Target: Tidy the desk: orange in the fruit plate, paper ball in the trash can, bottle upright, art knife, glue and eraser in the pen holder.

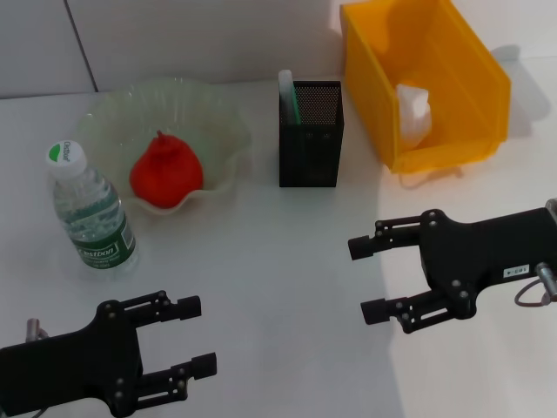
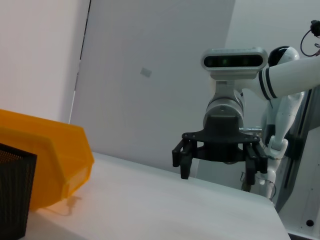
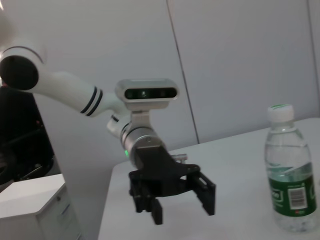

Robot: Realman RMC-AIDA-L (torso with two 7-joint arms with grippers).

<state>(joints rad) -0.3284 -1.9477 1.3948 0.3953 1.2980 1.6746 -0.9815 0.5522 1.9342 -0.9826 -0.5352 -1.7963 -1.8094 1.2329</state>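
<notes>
Both hands, left hand [image 1: 196, 335] and right hand [image 1: 365, 279], hover open over the counter [image 1: 278, 261], while the bottle [image 1: 91, 213] already stands upright beside the plate [image 1: 222, 131], probably slippery, best gripped mid-body.

My head camera looking steeply down on the tabletop [image 1: 287, 261] from close above, my left wrist camera low, facing across to my right tool [image 2: 220, 156], my right wrist camera facing back at my left tool [image 3: 172, 197], all sharing that tabletop.
</notes>
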